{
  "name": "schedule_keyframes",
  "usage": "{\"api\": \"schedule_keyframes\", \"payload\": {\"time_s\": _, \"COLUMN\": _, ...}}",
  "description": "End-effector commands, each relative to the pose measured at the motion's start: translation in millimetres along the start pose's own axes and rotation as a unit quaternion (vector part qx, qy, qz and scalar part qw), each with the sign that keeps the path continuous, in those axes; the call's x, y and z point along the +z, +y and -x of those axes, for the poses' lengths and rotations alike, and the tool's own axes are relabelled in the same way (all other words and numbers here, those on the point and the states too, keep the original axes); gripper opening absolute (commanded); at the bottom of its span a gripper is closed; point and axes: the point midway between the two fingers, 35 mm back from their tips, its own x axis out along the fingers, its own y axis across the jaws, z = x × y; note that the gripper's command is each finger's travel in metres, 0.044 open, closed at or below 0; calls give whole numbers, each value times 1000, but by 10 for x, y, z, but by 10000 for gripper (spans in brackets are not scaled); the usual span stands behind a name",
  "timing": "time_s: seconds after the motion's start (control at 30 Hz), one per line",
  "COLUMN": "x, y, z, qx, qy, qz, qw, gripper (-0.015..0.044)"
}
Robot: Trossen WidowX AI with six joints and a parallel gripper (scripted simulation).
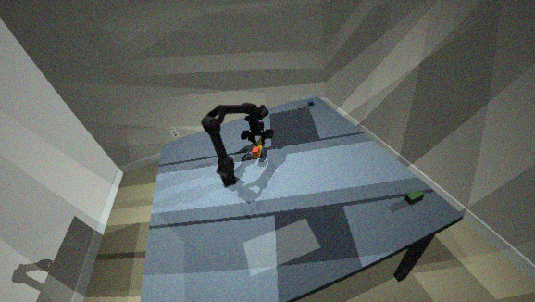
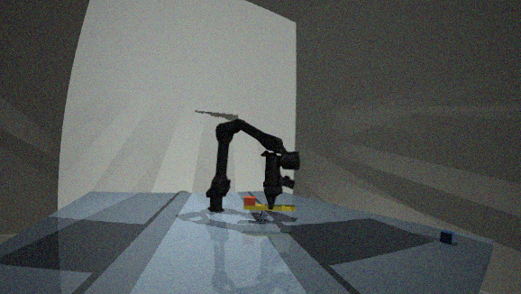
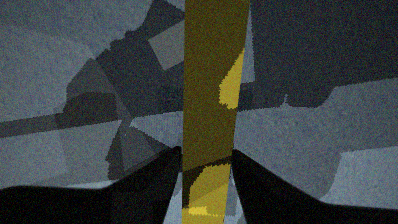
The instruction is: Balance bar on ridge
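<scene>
The yellow bar (image 1: 260, 147) (image 2: 285, 208) (image 3: 212, 75) looks about level in the exterior view, clear of the table. An orange-red block (image 1: 255, 151) (image 2: 250, 201) sits on its end nearer the arm's base. The small dark ridge (image 2: 261, 215) is under the bar, on the block's side of my fingers; I cannot tell for certain that they touch. My gripper (image 2: 270, 207) (image 3: 206, 153) points down with its fingertips on both sides of the bar. The fingers stand slightly wider than the bar, with a thin gap at the left finger. The block is outside the wrist view.
A green block (image 1: 414, 196) lies near the right corner of the table (image 1: 333, 167) (image 2: 180, 266). A small blue block (image 1: 311, 102) (image 2: 446, 237) stands near the table's far corner. Dark shadows cross the table around the ridge.
</scene>
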Motion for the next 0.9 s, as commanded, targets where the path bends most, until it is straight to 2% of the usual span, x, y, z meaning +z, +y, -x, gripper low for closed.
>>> {"api": "schedule_keyframes", "payload": {"time_s": 0.0, "x": -1, "y": 0, "z": -1, "qx": 0, "qy": 0, "qz": 0, "qw": 1000, "gripper": 238}}
{"api": "schedule_keyframes", "payload": {"time_s": 0.27, "x": -1, "y": 0, "z": -1, "qx": 0, "qy": 0, "qz": 0, "qw": 1000, "gripper": 440}}
{"api": "schedule_keyframes", "payload": {"time_s": 0.4, "x": 13, "y": -8, "z": 80, "qx": 0, "qy": 0, "qz": 0, "qw": 1000, "gripper": 440}}
{"api": "schedule_keyframes", "payload": {"time_s": 0.67, "x": 4, "y": -3, "z": 979, "qx": 0, "qy": 0, "qz": 0, "qw": 1000, "gripper": 440}}
{"api": "schedule_keyframes", "payload": {"time_s": 0.87, "x": 1, "y": -1, "z": 1000, "qx": 0, "qy": 0, "qz": 0, "qw": 1000, "gripper": 440}}
